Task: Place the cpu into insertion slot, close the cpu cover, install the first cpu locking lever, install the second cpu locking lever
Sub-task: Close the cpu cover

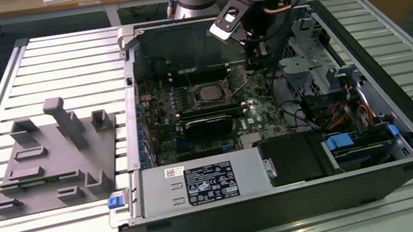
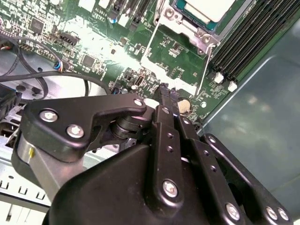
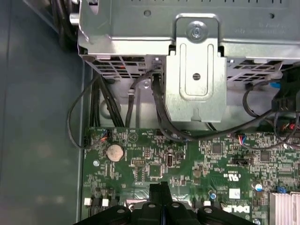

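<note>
Seen from above in the exterior view, an open computer case [image 1: 283, 214] lies on a slatted table [image 1: 38, 54]. The robot arm reaches down into the case's far end. Its gripper [image 1: 257, 60] hangs over the green motherboard [image 1: 258, 112], the tips lost against dark parts there. In both wrist views the black fingers [image 2: 165, 136] meet at their tips, closed on nothing, just above the board. The cpu [image 1: 208, 93] sits in the insertion slot [image 1: 209, 102], to the exterior view's left of the gripper and apart from it. In the second wrist view its silver top is cut off at the edge. The cpu cover [image 2: 197, 30] borders it, but whether it lies flat is unclear. The first wrist view shows a coin battery [image 3: 114, 151], and black cables [image 3: 159, 117] partly hidden behind a metal drive cage [image 3: 196, 70]
</note>
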`<action>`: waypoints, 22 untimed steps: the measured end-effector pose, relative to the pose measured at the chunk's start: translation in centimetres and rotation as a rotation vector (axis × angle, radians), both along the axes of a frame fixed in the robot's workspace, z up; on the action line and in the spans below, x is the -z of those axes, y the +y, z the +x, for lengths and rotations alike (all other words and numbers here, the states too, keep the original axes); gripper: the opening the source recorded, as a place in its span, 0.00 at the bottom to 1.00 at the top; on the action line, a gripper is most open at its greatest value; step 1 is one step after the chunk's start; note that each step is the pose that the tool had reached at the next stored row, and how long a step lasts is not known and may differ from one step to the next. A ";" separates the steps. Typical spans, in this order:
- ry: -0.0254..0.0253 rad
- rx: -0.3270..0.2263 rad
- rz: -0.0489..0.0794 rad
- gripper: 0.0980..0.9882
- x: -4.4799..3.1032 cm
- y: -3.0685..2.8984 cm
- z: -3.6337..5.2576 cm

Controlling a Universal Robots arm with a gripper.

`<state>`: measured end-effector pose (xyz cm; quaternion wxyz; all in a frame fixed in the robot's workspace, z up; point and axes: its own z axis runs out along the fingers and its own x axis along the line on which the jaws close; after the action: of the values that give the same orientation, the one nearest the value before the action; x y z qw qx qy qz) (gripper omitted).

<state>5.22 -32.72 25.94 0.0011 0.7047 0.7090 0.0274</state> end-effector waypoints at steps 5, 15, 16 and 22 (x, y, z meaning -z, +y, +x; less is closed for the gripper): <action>0.0004 0.000 0.000 0.01 0.20 0.02 0.46; 0.0039 0.000 0.000 0.01 1.17 0.31 0.94; 0.0041 0.000 -0.001 0.01 1.32 0.35 0.94; 0.0045 0.000 -0.001 0.01 1.82 0.46 0.54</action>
<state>5.76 -32.26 24.11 -0.0001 0.7048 0.7090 0.0254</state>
